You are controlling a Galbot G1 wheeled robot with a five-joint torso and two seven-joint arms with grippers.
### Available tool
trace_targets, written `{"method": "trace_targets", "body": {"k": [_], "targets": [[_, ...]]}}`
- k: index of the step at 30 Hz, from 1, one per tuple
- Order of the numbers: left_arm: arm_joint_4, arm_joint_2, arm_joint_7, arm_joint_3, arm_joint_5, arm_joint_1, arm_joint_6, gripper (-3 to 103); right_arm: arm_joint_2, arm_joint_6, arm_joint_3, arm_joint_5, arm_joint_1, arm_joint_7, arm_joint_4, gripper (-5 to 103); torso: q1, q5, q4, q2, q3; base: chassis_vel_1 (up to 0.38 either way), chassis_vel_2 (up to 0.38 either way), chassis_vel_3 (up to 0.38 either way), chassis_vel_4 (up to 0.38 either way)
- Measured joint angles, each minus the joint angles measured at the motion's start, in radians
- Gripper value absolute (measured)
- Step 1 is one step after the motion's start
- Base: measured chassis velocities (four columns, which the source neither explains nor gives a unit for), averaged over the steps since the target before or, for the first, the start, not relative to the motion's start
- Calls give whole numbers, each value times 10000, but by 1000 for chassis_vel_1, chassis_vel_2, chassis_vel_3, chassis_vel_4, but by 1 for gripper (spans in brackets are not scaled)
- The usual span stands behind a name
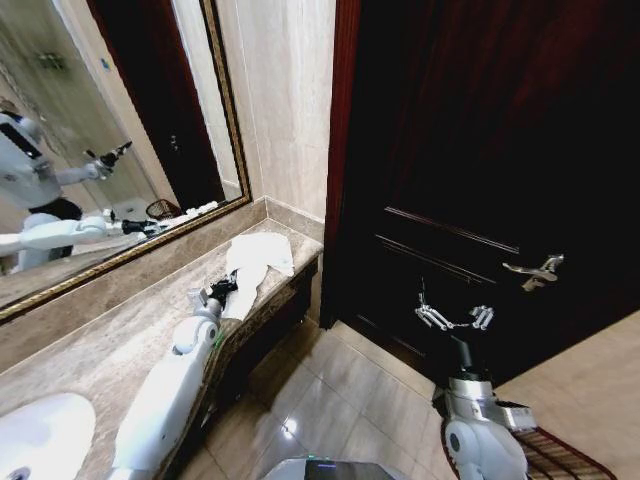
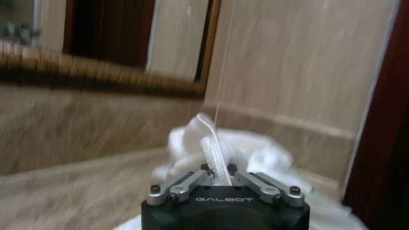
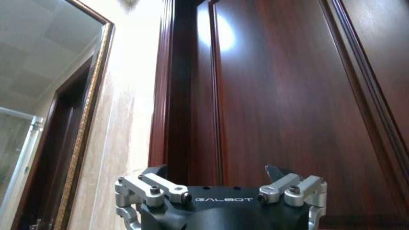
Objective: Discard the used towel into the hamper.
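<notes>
White towel [image 1: 258, 262] on marble counter [image 1: 110, 345], left gripper [image 1: 222, 291] pinching it.

The towel [image 1: 256, 262], centre left of the head view, is white cloth with a rough, looped pile. The bench [image 1: 120, 335] under it is beige veined stone, polished to a dull sheen. The left gripper [image 2: 217, 173] has bare grey metal fingers [image 2: 185, 184] pinched on a fold of cloth, on a matt black body. The door [image 1: 480, 180], at the right, is dark reddish wood, smooth and glossy. The floor [image 1: 350, 390] is glossy beige tile. The hamper [image 1: 560, 455], lower right, is dark wire. The mirror [image 1: 90, 130] frame looks gilded and ribbed.
</notes>
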Motion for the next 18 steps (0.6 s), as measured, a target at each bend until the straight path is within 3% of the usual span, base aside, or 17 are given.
{"method": "trace_targets", "body": {"k": [5,8,12,15,16,17,18], "targets": [[-621,-238,74,-44,591,281,-694,6,-6,9,4,-1,-43,-10,74,100,0,0,0,0,0,0,0,0,0],[-1799,-672,76,-187,1064,768,-1237,6,-7,38,29,10,-120,-11,171,100,0,2,-1,0,0,0,0,0,0],[-2384,-1109,75,-281,1390,1151,-1584,6,-20,42,55,50,-132,-11,212,100,0,-1,0,0,-1,0,0,0,0],[-2952,-2159,58,-416,2267,1843,-2572,6,-44,60,78,122,-103,-11,203,100,-1,-1,2,0,-1,0,0,0,0],[-2992,-2682,-28,-475,2695,2047,-3266,6,-38,73,51,125,-123,-15,196,100,-1,-1,1,0,-1,0,0,0,0],[-2992,-2682,-28,-475,2695,2047,-3266,6,-38,73,51,125,-123,-15,196,100,-1,-1,1,0,-1,0,0,0,0],[-3060,-3073,-98,-539,3023,2230,-3703,6,-22,94,18,126,-156,-18,191,100,0,-2,-2,0,0,0,0,0,0]]}}
